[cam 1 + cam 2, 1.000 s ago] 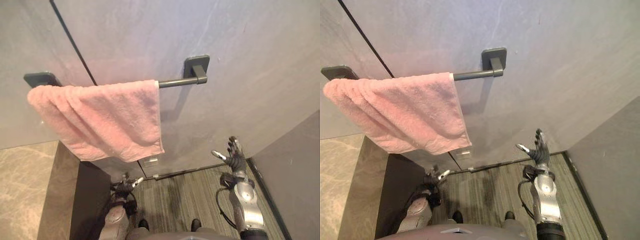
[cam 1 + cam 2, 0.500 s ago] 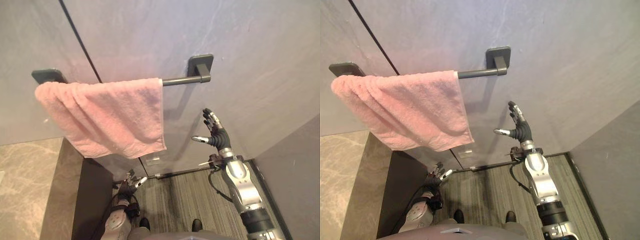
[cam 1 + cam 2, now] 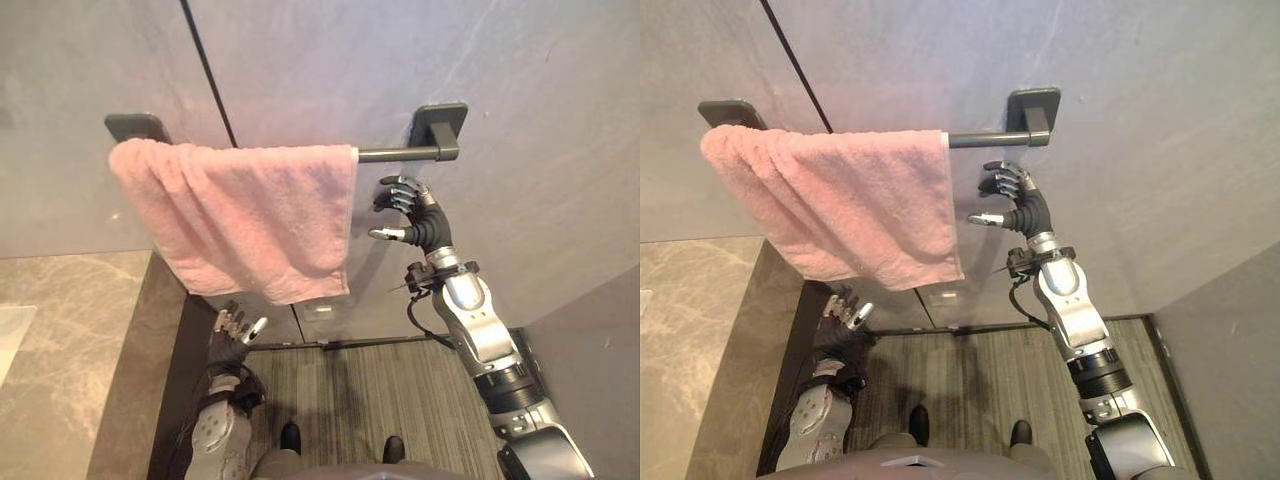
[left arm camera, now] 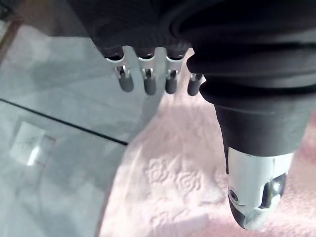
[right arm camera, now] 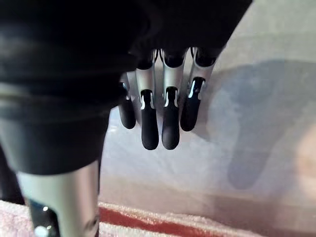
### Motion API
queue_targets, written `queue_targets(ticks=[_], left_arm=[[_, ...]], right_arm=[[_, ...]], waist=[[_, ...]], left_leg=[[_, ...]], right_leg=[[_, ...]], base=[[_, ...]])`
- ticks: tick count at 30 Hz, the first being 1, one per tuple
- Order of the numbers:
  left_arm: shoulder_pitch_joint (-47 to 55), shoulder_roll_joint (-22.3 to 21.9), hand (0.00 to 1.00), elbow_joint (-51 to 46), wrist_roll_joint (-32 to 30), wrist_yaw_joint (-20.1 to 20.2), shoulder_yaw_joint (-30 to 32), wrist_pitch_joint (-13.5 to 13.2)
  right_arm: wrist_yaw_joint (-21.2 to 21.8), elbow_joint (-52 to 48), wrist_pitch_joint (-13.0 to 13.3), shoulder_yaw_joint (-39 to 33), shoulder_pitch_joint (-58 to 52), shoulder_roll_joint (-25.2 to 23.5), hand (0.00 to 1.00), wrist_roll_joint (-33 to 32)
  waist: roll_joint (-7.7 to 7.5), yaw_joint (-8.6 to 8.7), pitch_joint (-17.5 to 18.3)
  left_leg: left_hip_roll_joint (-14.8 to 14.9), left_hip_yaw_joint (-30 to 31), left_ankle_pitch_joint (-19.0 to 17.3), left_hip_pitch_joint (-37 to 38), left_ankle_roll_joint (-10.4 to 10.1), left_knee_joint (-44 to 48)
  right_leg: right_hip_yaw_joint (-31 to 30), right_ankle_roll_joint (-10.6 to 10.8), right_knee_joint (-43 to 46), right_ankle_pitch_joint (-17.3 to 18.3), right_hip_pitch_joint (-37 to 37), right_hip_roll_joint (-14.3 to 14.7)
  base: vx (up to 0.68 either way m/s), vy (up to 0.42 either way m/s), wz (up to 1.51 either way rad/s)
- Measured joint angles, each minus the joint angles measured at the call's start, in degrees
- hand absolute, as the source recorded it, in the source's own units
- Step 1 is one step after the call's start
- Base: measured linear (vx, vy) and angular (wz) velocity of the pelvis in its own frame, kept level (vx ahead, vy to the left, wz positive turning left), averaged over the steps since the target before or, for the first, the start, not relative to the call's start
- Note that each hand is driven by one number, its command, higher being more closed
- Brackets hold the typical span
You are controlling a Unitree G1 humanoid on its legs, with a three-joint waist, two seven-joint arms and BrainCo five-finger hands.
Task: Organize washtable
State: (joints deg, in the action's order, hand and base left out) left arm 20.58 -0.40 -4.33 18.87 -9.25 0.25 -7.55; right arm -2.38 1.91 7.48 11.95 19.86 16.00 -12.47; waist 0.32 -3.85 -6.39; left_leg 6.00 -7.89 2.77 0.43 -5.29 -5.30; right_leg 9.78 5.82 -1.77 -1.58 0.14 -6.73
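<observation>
Pink towel (image 3: 240,210) hangs folded over a dark rail (image 3: 395,154) on the grey wall. It covers the rail's left and middle, up to the left bracket (image 3: 135,126). A short stretch of rail is bare between the towel's right edge and the right bracket (image 3: 441,122). The lower hem runs nearly level, lowest near the middle.

Right hand (image 3: 414,214) is raised close to the wall, just under the bare rail and just beside the towel's right edge. Its fingers (image 5: 165,118) are loosely bent and reach toward the wall, with the thumb pointing toward the towel. It has hold of nothing. Whether the fingertips touch the wall cannot be told. Nothing lies between the hand and the rail or the towel edge.

Left hand (image 3: 228,338) sits low, beside the dark side panel of the bench (image 3: 60,340) and well below the towel's hem. Its fingers (image 4: 148,79) are slack and spread, with nothing in them. Its wrist view looks up at the towel's underside and the wall.

Around:
- The bench has a marble top at lower left and runs up to the wall under the towel's left end.
- A dark vertical seam (image 3: 212,80) in the wall passes behind the rail and towel.
- A small pale plate (image 3: 322,308) sits on the wall just under the towel's lower right corner.
- A striped grey floor (image 3: 400,385) lies below.
- A darker wall panel stands at far right.
</observation>
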Motion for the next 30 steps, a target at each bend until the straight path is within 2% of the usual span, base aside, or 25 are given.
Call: queue_targets(ticks=[8,23,30], left_arm=[[2.2,-3.3,0.0,-5.8,-0.1,-1.6,4.4,-0.1],[2.0,-3.7,0.0,-18.6,-1.4,-5.1,10.8,-2.3],[-0.5,-3.3,0.0,-20.1,-2.0,-6.4,15.0,-3.4]], right_arm=[[0.7,-0.1,0.0,0.0,0.0,-0.5,0.0,-4.3],[2.4,0.6,-0.6,4.3,3.5,-4.0,0.0,-5.7],[2.8,4.5,-0.7,4.4,3.7,-5.5,0.0,-6.7]], waist=[[0.03,-0.84,-0.5],[-0.18,-1.91,-2.3],[-0.4,-2.17,-2.4]], left_leg=[[0.0,1.1,0.4,-0.1,-0.1,0.0],[-0.5,2.7,1.2,-0.1,0.0,0.0],[-0.6,2.7,1.5,-0.1,0.1,-0.1]], right_leg=[[1.0,0.0,0.0,0.0,0.5,0.0],[3.1,0.0,0.0,0.0,1.5,-0.4],[3.3,0.0,-0.1,0.0,1.7,-0.6]], base=[[-0.01,-0.004,0.06],[-0.01,0.0,0.06],[0.0,0.0,0.01]])
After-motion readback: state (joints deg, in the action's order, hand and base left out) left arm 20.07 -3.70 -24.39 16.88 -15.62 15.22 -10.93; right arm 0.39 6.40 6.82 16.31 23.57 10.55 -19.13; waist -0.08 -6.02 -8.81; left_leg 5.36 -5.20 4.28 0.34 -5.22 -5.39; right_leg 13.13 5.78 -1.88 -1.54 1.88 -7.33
